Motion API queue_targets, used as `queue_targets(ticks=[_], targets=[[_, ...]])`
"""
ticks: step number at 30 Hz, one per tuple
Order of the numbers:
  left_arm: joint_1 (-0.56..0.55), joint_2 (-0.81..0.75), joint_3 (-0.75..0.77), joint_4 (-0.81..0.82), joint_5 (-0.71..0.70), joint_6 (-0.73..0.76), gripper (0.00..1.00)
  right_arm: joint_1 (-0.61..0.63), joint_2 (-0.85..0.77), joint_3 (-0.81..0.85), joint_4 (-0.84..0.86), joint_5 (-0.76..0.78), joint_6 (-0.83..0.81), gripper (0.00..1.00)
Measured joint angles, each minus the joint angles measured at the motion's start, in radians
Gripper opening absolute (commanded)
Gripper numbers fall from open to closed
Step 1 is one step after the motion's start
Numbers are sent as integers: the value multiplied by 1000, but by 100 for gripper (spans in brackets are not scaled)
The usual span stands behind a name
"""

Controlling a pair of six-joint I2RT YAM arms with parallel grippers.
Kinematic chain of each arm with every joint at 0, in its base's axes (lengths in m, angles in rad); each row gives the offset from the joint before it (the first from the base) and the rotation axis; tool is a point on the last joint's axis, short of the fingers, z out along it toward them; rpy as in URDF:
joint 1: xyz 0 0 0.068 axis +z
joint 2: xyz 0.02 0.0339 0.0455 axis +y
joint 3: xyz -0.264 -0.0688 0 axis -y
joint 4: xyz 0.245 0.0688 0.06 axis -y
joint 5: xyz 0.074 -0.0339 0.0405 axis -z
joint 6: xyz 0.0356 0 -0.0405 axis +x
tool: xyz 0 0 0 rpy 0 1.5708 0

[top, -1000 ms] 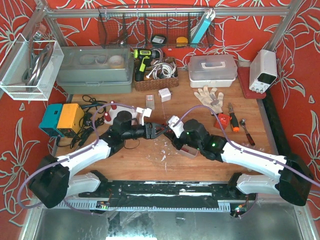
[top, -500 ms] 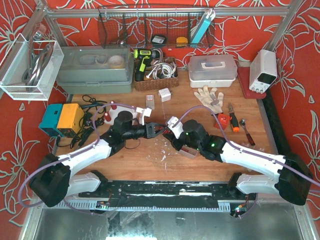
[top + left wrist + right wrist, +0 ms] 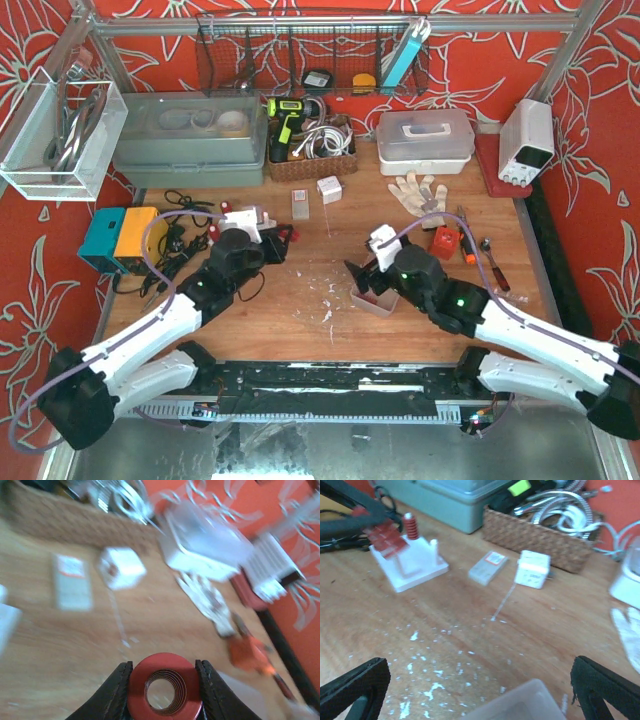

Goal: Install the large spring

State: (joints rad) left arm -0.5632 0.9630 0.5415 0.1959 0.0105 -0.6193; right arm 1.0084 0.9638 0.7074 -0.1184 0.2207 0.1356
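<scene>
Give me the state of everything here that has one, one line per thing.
left gripper, shut on the large spring.
large spring, clamped end-on between the fingers, not yet on the fixture.
right gripper, open, holding nothing.
white fixture, sitting flat, with red springs upright on two posts.
grey bin, lid closed.
white case, lid closed.
</scene>
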Motion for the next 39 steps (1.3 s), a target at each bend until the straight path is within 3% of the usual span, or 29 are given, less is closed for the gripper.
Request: queue_targets(ticks=[6,11,23,39], targets=[[1,-59,-18,-40,-410,64,0,0,-123,-135,40,132,19,99],[8,24,-18,-81,-579,102,0,0,-104,-157,50,159,35,99],[51,227,-16,-97,-618,110,0,0,-68,-153,51,151,47,99],[87,229,-14,-23,-565,125,0,0,-62,-153,51,138,47,99]])
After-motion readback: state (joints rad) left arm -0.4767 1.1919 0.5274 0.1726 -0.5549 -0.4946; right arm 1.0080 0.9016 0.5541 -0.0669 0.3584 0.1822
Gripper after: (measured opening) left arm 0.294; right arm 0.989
